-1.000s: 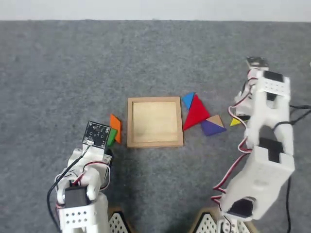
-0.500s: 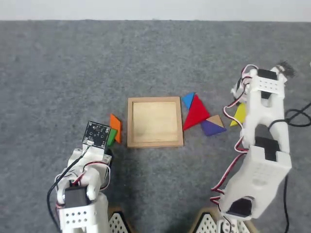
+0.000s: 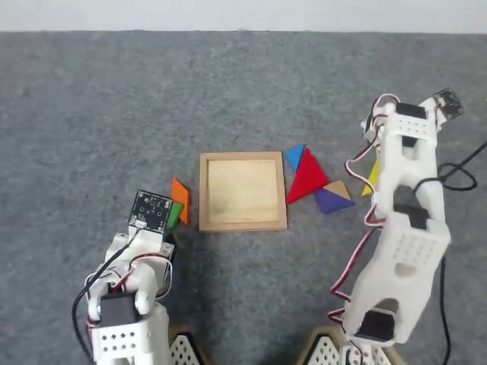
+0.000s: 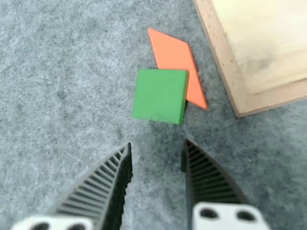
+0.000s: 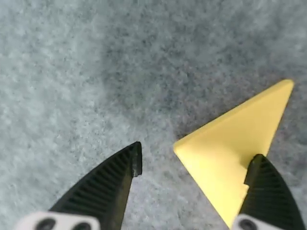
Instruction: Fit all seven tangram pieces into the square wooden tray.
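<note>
Yellow triangle (image 5: 230, 148) is seen partly between the wide-spread right tool (image 5: 196, 155); green square (image 4: 160, 96) is faced by the left tool (image 4: 157, 145), narrowly parted.

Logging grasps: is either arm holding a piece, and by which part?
Nothing is held: left gripper open beside the green square, right gripper open over the yellow triangle.
</note>
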